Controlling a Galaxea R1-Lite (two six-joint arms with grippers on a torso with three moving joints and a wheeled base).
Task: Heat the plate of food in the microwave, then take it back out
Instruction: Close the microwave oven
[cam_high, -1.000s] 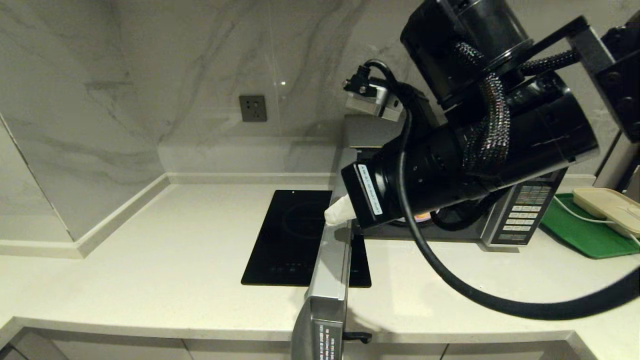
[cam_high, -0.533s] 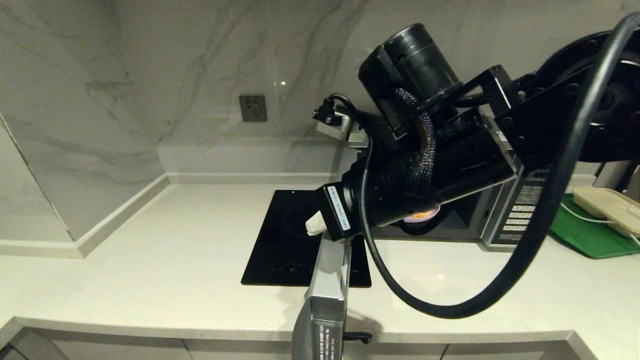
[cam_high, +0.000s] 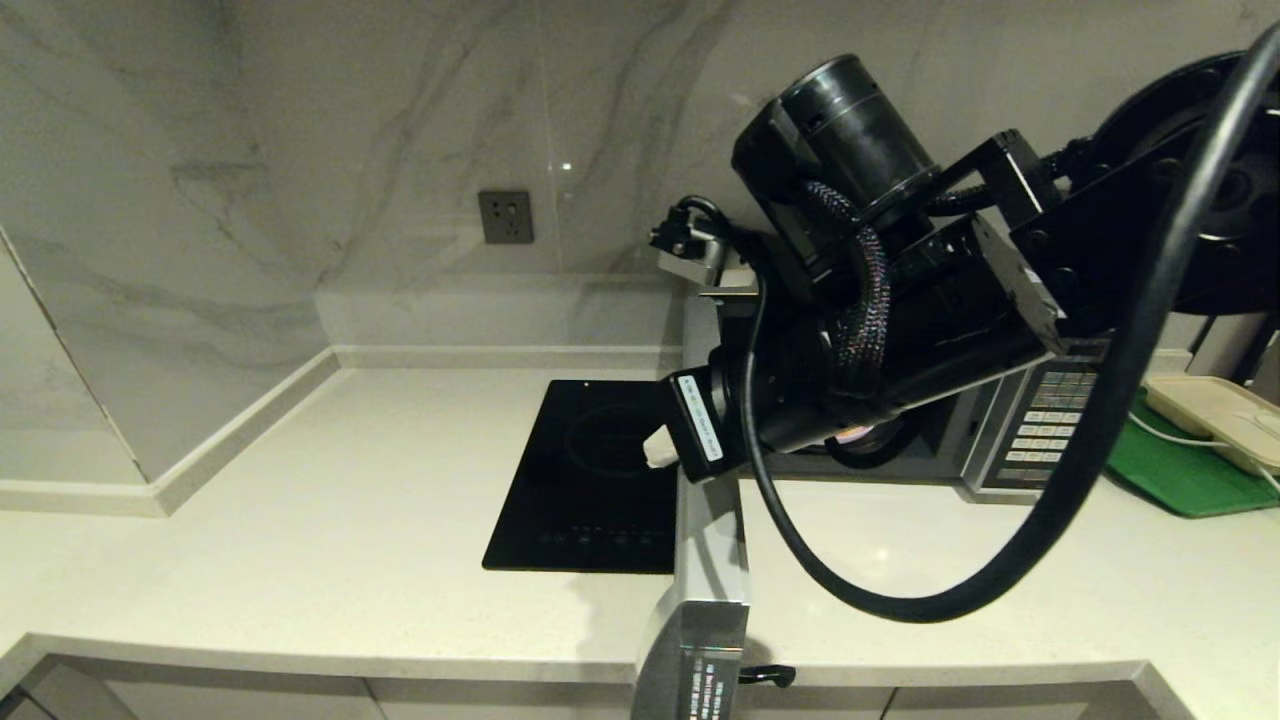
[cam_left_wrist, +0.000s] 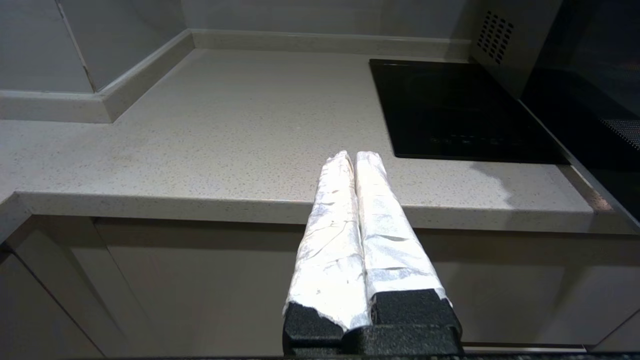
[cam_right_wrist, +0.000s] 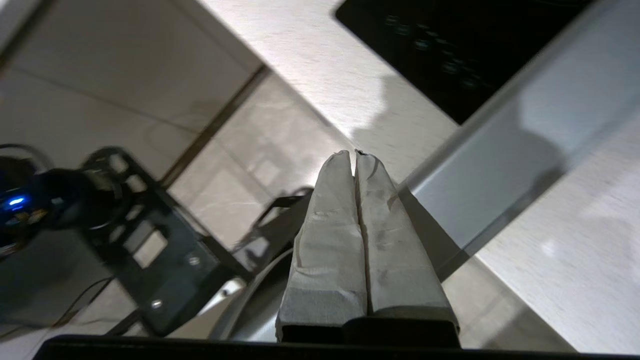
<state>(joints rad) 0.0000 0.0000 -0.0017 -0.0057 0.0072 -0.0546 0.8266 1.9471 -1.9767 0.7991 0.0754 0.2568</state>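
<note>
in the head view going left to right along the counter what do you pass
induction cooktop → open microwave door → microwave keypad panel → green tray → beige lidded box

The counter (cam_high: 350, 520) bears cooktop (cam_high: 590, 480), microwave (cam_high: 1040, 420), green tray (cam_high: 1170, 470).

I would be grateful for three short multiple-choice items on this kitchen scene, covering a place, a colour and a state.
1. Where does the cooktop lie?
A. On the microwave's left
B. On its right
C. On top of it

2. What colour is the tray by the microwave?
A. Red
B. Green
C. Blue

3. How is the microwave door?
A. Shut
B. Removed
C. Swung open

Answers:
1. A: it lies beside the microwave's left wall.
2. B: green shows under the beige box.
3. C: the door stands out over the counter edge, by the right end effector.
</note>
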